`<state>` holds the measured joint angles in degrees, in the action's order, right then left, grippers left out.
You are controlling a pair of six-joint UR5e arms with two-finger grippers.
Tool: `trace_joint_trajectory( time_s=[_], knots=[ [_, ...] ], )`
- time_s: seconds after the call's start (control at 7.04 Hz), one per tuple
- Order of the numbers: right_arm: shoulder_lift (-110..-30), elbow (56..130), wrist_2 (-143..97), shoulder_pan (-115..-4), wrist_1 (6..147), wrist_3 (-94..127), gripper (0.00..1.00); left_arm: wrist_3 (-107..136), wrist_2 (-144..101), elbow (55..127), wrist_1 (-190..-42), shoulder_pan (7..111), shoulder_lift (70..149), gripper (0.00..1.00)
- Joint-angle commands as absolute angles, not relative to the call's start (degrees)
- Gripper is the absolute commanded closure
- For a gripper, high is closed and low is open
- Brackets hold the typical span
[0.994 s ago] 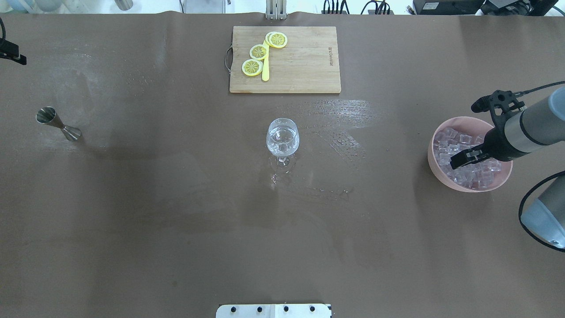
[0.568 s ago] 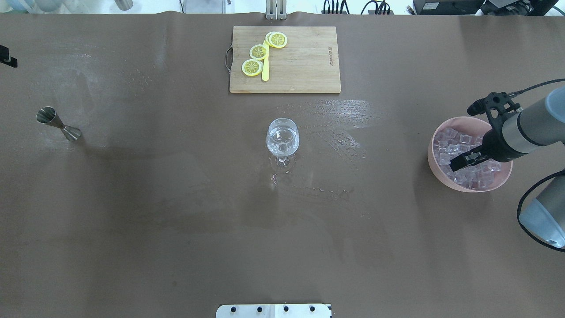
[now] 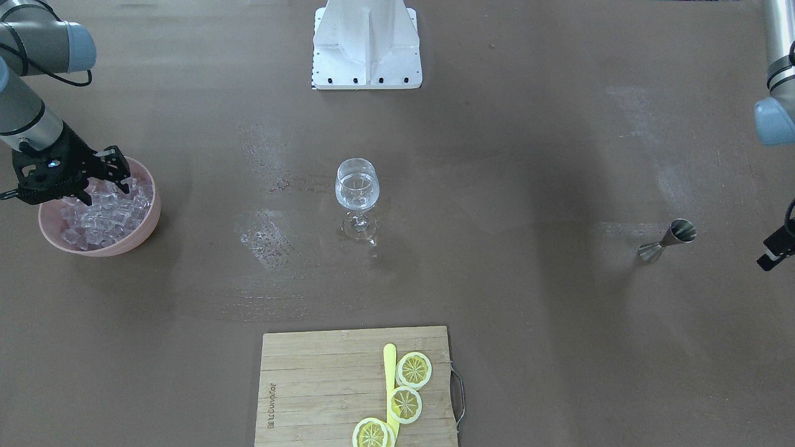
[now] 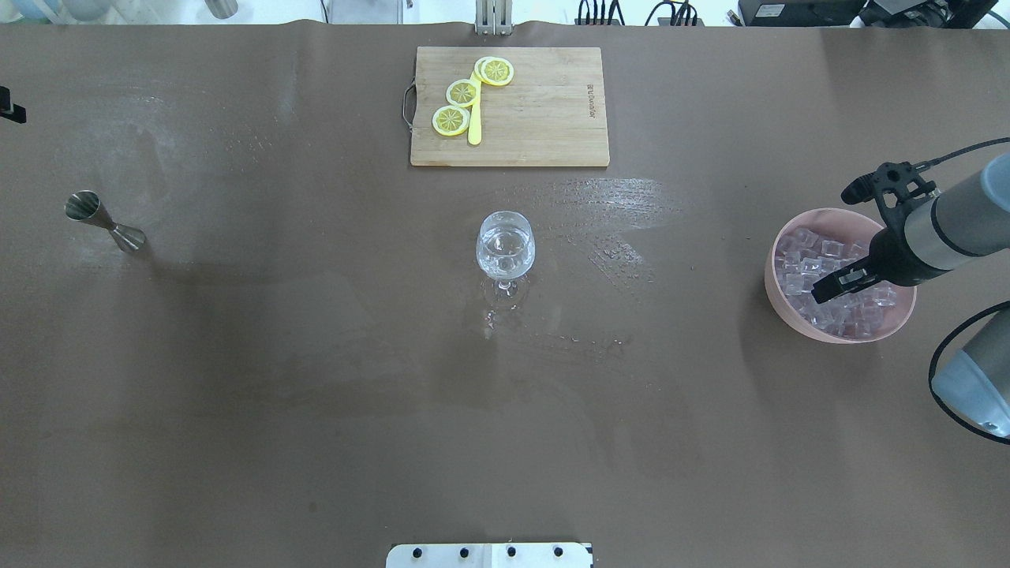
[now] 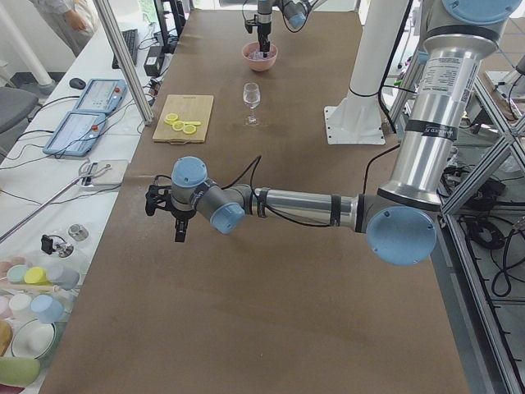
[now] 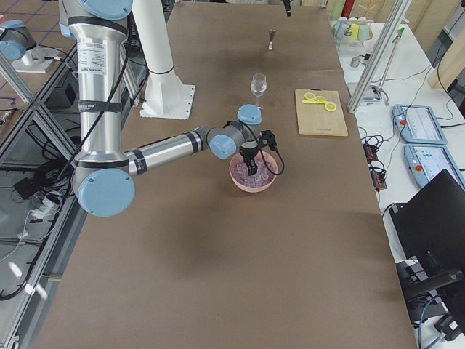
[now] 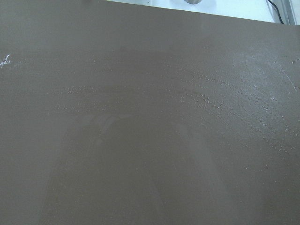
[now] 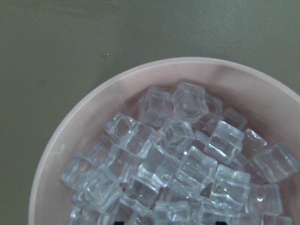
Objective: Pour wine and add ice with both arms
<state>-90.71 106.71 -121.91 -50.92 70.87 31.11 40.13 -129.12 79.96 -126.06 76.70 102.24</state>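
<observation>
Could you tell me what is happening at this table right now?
The right gripper, apparently open, reaches down into the pink bowl of ice, seemingly to pick up a cube; none is visibly held. The wine glass stands mid-table with a little clear wine in it. The jigger sits apart on the table, and the left gripper hangs beyond it at the table's end, touching nothing.

Even, bright overhead light, soft shadows, glare on the wet table [image 4: 615,193].
</observation>
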Motion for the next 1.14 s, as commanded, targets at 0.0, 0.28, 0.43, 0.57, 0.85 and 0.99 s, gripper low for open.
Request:
trace_joint_trajectory(
  time_s=[0.0,0.28,0.43,0.57,0.85,0.99],
  knots=[
    [-90.26,106.26,-121.9,-50.8,70.84,31.11,0.58,39.99,-129.11,80.24,-126.82,76.73,102.04,0.02],
    [-90.44,106.0,-122.17,-50.98,70.84,30.42,1.0,40.43,-129.11,80.42,-127.44,76.82,101.95,0.02],
    [-90.35,106.17,-123.13,-52.11,70.93,29.45,1.0,40.52,-129.11,80.42,-127.44,76.9,101.95,0.02],
    [-89.92,107.39,-126.53,-54.9,71.01,29.53,1.0,40.52,-129.2,80.77,-127.44,76.9,101.95,0.02],
    [-82.15,112.91,-129.12,-56.17,80.52,36.86,1.0,39.9,-129.64,80.86,-127.44,77.51,101.95,0.02],
    [-74.43,113.03,-128.68,-53.9,85.9,44.31,1.0,39.9,-129.64,80.69,-127.09,77.52,101.95,0.02]
  ],
)
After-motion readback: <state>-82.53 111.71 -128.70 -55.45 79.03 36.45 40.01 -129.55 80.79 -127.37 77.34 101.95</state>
